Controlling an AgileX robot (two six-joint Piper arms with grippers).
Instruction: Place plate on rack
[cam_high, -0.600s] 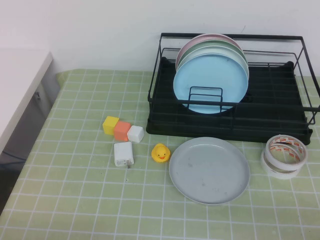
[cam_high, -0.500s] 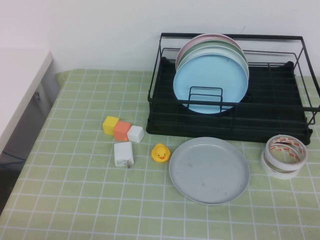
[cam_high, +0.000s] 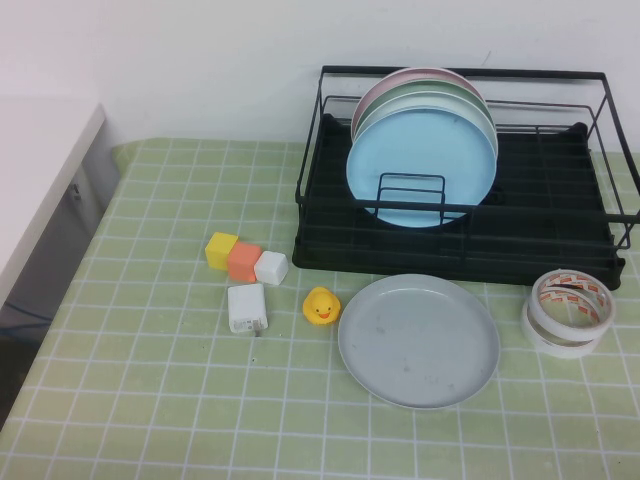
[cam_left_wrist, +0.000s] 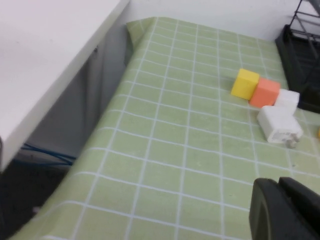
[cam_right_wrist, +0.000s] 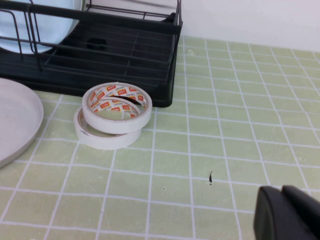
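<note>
The pale grey plate (cam_high: 418, 340) lies flat on the green checked cloth just in front of the black wire rack (cam_high: 560, 240). Its edge shows in the right wrist view (cam_right_wrist: 12, 120), as does the rack (cam_right_wrist: 115, 55). A corner of the rack shows in the left wrist view (cam_left_wrist: 300, 35). Neither arm shows in the high view. My left gripper (cam_left_wrist: 277, 185) is shut and empty over the cloth near the table's left front. My right gripper (cam_right_wrist: 281, 192) is shut and empty over the cloth at the right front, apart from the plate.
A light blue plate (cam_high: 422, 165) stands in the rack with a green and a pink one behind it. Tape rolls (cam_high: 568, 310) lie right of the grey plate. Yellow, orange and white cubes (cam_high: 243, 261), a white charger (cam_high: 247, 307) and a yellow duck (cam_high: 320, 305) lie to its left. A white counter (cam_high: 40, 170) borders the table's left edge.
</note>
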